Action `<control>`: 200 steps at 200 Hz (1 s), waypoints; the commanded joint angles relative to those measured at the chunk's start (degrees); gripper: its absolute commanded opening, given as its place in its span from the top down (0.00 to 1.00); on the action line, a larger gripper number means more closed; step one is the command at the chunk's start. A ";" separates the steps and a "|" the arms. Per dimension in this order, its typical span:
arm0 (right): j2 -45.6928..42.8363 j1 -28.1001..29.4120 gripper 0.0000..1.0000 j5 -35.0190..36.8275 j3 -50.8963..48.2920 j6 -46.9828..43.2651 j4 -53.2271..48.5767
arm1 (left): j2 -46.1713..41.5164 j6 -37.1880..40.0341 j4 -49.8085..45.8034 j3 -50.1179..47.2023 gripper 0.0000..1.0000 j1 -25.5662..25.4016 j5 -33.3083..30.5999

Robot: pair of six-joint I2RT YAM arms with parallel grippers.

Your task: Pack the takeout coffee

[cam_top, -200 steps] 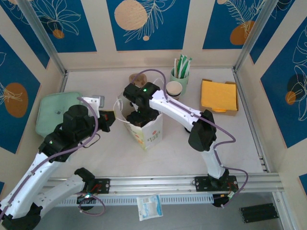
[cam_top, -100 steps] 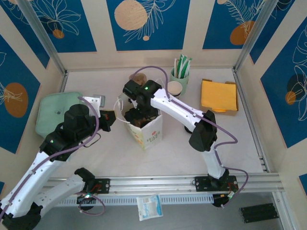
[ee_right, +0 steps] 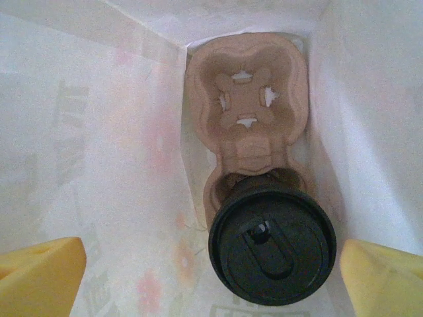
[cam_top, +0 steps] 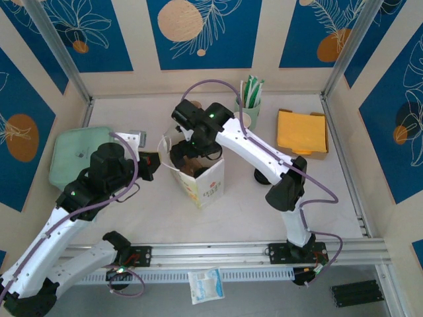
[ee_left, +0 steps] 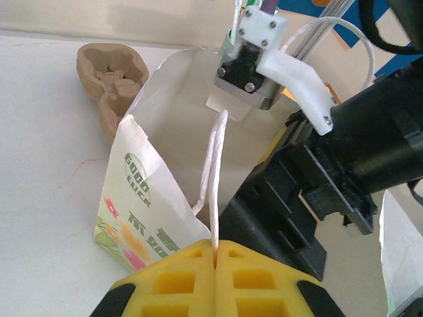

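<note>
Right gripper [ee_right: 211,274] had risen toward 12 o'clock, jaws wide and empty above the takeout coffee [ee_right: 271,244] in the paper bag [cam_top: 206,183]; left gripper [ee_left: 215,254] clamped its handle [ee_left: 213,172].

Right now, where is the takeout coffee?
In the right wrist view, the takeout coffee stands low, right of centre, inside the paper bag, in one pocket of the brown cup carrier, whose other pocket is empty.

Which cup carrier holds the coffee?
The carrier inside the bag, with the black-lidded coffee in one slot; the other carrier lies empty on the table.
</note>
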 commanded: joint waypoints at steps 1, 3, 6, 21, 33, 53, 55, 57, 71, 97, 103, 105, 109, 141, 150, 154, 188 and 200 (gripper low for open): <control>-2.17 1.02 0.00 0.28 2.55 0.38 -3.50 | 0.07 1.66 1.50 1.07 1.00 -0.15 0.36; -2.22 1.08 0.00 0.36 2.64 0.38 -3.62 | 0.10 1.76 1.50 1.06 1.00 -0.15 0.36; -2.31 1.23 0.00 0.53 2.75 0.34 -3.89 | 0.11 1.80 1.50 1.08 1.00 -0.15 0.32; -2.74 1.79 0.02 1.27 3.59 0.13 -5.02 | 0.07 1.82 1.34 1.02 1.00 -0.15 0.18; -3.18 2.23 0.04 1.81 4.07 0.12 -5.71 | 0.05 1.85 1.28 0.92 1.00 -0.15 0.10; -4.26 2.92 0.07 2.33 4.58 0.00 -6.56 | 0.10 1.87 1.30 0.86 1.00 -0.15 -0.04; -4.35 2.99 0.07 2.35 4.60 0.00 -6.58 | 0.07 1.84 1.31 0.83 1.00 -0.11 -0.07; -4.48 3.03 0.07 2.42 4.65 0.04 -6.67 | 0.04 1.83 1.32 0.86 1.00 -0.14 -0.03; -5.32 3.44 0.09 2.79 5.02 0.01 -7.16 | 0.07 1.91 1.36 0.83 1.00 -0.14 -0.17; -6.64 4.01 0.14 3.04 5.87 -0.06 -8.03 | 0.27 2.08 1.49 0.86 1.00 -0.15 -0.21; -6.80 4.14 0.15 3.14 6.07 -0.11 -8.27 | 0.28 2.13 1.58 0.88 1.00 -0.13 -0.17; -6.83 4.22 0.15 3.15 6.14 -0.14 -8.37 | 0.33 2.04 1.58 0.92 1.00 -0.12 -0.17; -6.93 4.30 0.16 3.21 6.31 -0.11 -8.51 | 0.31 2.11 1.57 0.89 1.00 -0.07 -0.08; -7.76 4.95 0.22 3.90 6.63 -0.15 -9.76 | 0.56 2.27 1.60 1.33 1.00 -0.15 0.10; -7.97 5.08 0.22 4.00 6.71 -0.03 -9.89 | 0.53 2.41 1.51 1.43 1.00 -0.14 0.10; -8.08 5.25 0.23 4.15 6.72 0.01 -10.06 | 0.63 2.47 1.47 1.53 1.00 -0.11 0.10; -9.03 5.63 0.26 4.90 6.37 0.45 -10.60 | 0.67 2.77 1.50 2.34 1.00 -0.15 0.08; -9.12 5.65 0.27 5.07 6.28 0.51 -10.73 | 0.79 2.87 1.33 2.75 1.00 -0.15 0.14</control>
